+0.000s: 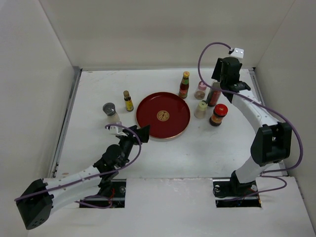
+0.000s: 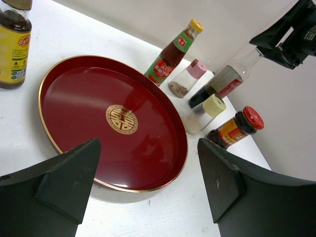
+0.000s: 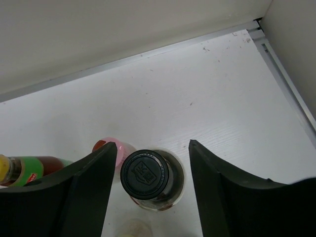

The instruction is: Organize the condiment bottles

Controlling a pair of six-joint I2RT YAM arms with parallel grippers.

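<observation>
My right gripper (image 1: 220,84) is open and straddles the black cap (image 3: 145,173) of the tall clear bottle of dark liquid (image 1: 213,98), with gaps on both sides. Around it stand the pink-lidded shaker (image 1: 200,90), the yellow-capped red sauce bottle (image 1: 184,85), a cream-lidded shaker (image 1: 201,109) and the red-lidded jar (image 1: 218,114). The small yellow-labelled bottle (image 1: 128,100) and the grey-lidded jar (image 1: 110,111) stand left of the tray. My left gripper (image 1: 132,132) is open and empty, just off the tray's near-left rim (image 2: 123,186).
The round red tray (image 1: 148,106) with a gold emblem lies empty mid-table. White walls close in the back and both sides; a metal rail (image 3: 286,84) runs along the right wall near my right gripper.
</observation>
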